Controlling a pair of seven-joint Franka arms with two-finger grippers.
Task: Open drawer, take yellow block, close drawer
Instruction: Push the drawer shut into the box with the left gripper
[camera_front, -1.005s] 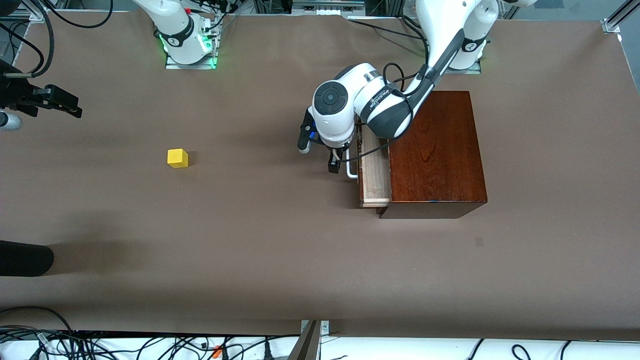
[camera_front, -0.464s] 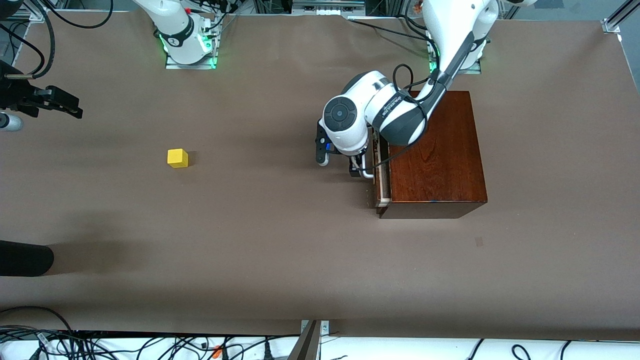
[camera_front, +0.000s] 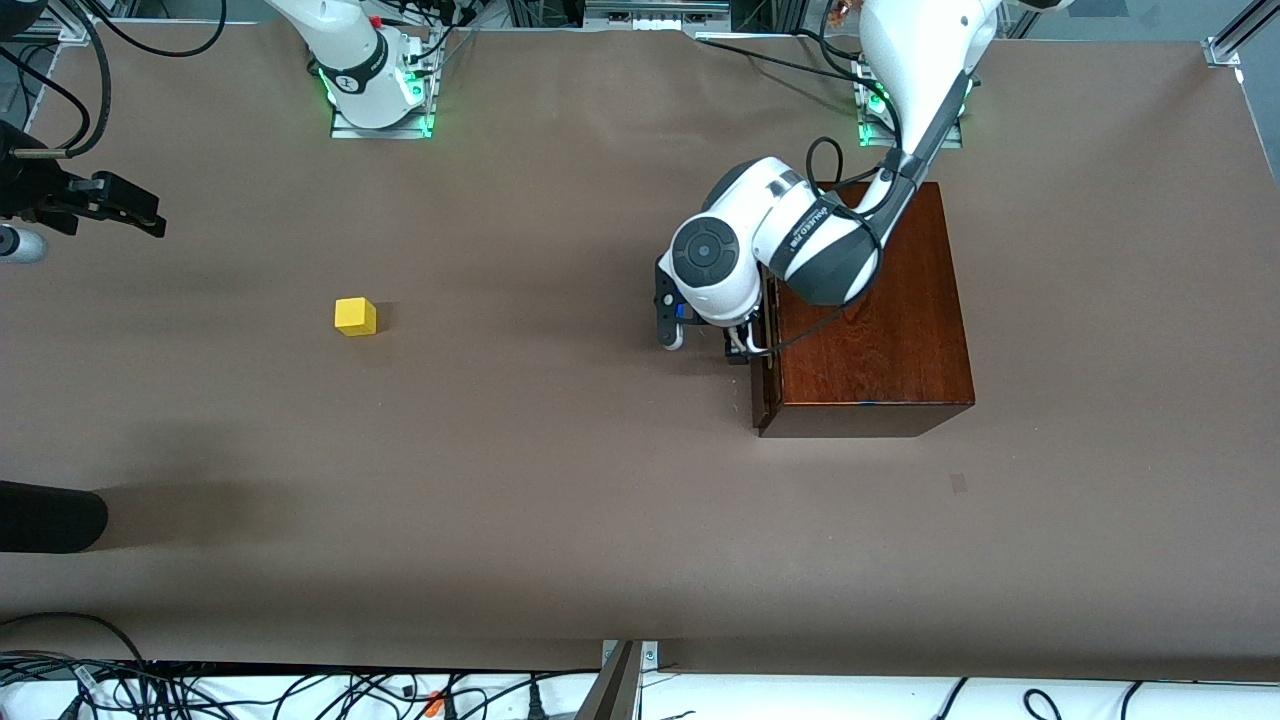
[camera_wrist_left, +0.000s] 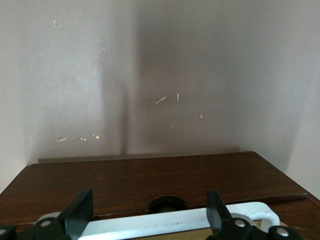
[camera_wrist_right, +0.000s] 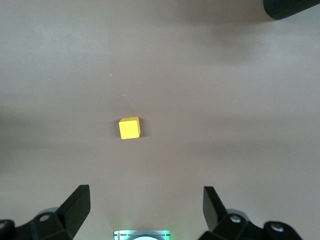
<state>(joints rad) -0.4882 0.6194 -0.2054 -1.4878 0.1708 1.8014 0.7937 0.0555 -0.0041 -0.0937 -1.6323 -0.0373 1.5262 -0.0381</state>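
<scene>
Spanning the whole front view, a brown worktop (camera_front: 560, 520) carries two task items, well apart. Item one, toward the right arm's end: the yellow block (camera_front: 355, 316), a small bright cube with plain faces, resting flat on the bare worktop, upright, touching nothing. The right hand (camera_wrist_right: 145, 212) hangs in the air above it, waiting; its two dark fingers (camera_wrist_right: 76, 207) stand wide apart and hold nothing, with the cube showing in the span between them far below. Item two, toward the left arm's end: a dark reddish-brown wooden box (camera_front: 870, 320) with visible grain on its top, sitting flat on the worktop. Its single drawer (camera_front: 762, 370) sits pushed in, the dark front flush or nearly flush with the box body, so none of the interior shows and its contents cannot be told. A white U-shaped bar handle (camera_wrist_left: 175, 222) runs across the drawer front, with a round dark recess just beside the bar's middle. The left hand (camera_wrist_left: 147, 220) is at that handle, low in front of the drawer; its fingers (camera_wrist_left: 217, 212) are spread to either end of the visible bar, straddling it, and whether the pads actually press the bar cannot be told. The left arm reaches down over the box edge.
</scene>
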